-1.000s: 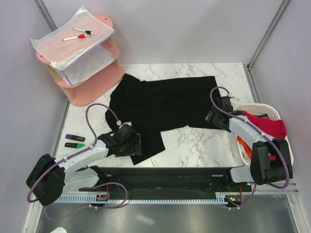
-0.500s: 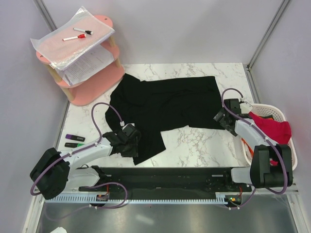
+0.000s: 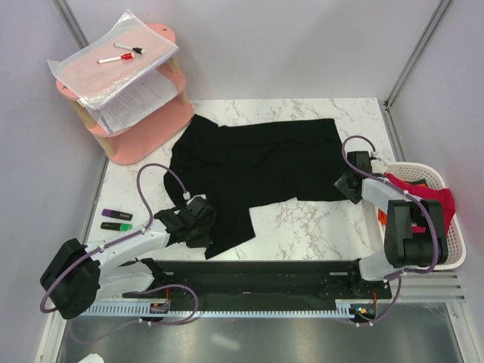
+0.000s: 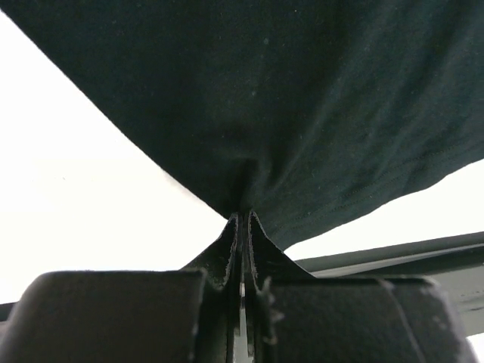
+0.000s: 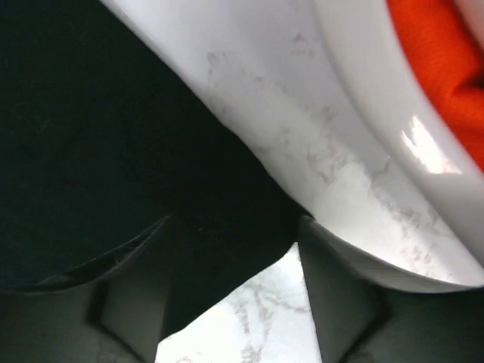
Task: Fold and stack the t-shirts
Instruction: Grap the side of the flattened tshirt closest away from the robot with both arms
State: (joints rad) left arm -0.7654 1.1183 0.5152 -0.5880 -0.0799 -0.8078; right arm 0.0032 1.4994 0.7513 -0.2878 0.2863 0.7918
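Note:
A large black t-shirt (image 3: 257, 162) lies spread on the marble table. My left gripper (image 3: 203, 225) is at its near left corner, shut on the hem. In the left wrist view the left gripper (image 4: 243, 217) pinches the black t-shirt (image 4: 287, 98), and the cloth puckers into the shut jaws. My right gripper (image 3: 346, 185) sits at the shirt's near right corner. In the right wrist view the right gripper (image 5: 231, 231) stands open, with the corner of the black t-shirt (image 5: 91, 151) lying between its fingers. A red t-shirt (image 3: 442, 198) and an orange t-shirt (image 5: 446, 68) lie in the basket.
The white slatted basket (image 3: 454, 249) stands at the table's right edge, its rim (image 5: 378, 106) close to my right fingers. A pink three-tier shelf (image 3: 140, 121) with papers and markers stands at the back left. Two highlighters (image 3: 117, 220) lie at the left.
My left gripper has shut on the black shirt's near left hem. My right gripper has shifted right to the shirt's near right corner, and its jaws have narrowed by about half.

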